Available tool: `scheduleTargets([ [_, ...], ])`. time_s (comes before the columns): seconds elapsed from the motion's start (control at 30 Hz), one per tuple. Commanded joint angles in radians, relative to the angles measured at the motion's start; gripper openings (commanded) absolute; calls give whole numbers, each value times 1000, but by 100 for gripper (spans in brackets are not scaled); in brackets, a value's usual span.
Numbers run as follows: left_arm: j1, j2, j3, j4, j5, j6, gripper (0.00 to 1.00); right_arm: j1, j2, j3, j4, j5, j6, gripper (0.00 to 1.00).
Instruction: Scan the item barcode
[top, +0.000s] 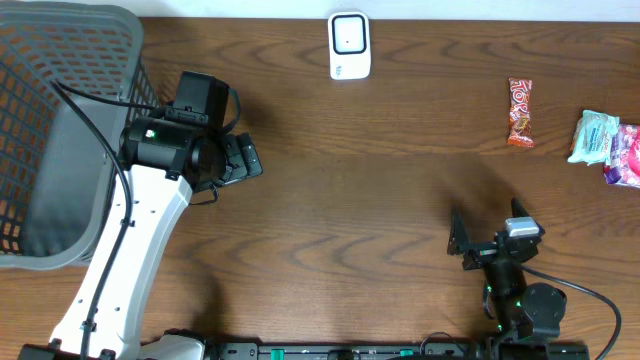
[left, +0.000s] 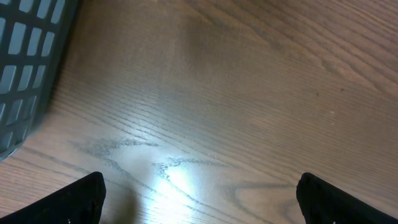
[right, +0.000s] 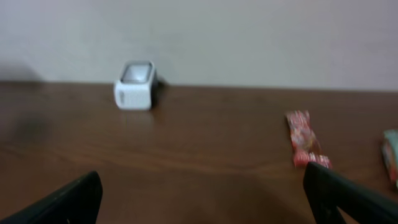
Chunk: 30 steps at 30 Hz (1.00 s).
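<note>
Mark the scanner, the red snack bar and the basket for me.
scanner (top: 349, 40), overhead view, on its white top face.
red snack bar (top: 520, 112), overhead view, middle of the wrapper.
basket (top: 70, 60), overhead view, on its grey mesh wall.

Left arm (top: 140, 230) extended forward; left gripper (top: 243, 158) angled down, jaws wide apart, empty. Right arm (top: 525, 300) folded near base; right gripper (top: 487, 225) level, jaws wide apart, empty.
</note>
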Motion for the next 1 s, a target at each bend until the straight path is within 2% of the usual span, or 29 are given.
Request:
scheduleTargets([
  [0.0,3,-5,7,-4,-9,-13,98,-5,-6,-2,-10,68,0,99],
  [0.1,3,-5,7,-4,-9,-13,98,-5,-6,-2,-12,91,1,99],
  [0.23,3,-5,7,-4,-9,-13,98,-5,-6,-2,-21,182,83,99],
  [0.97,3,-5,7,-4,-9,-13,98,10,-6,-2,-19,155,-3,99],
])
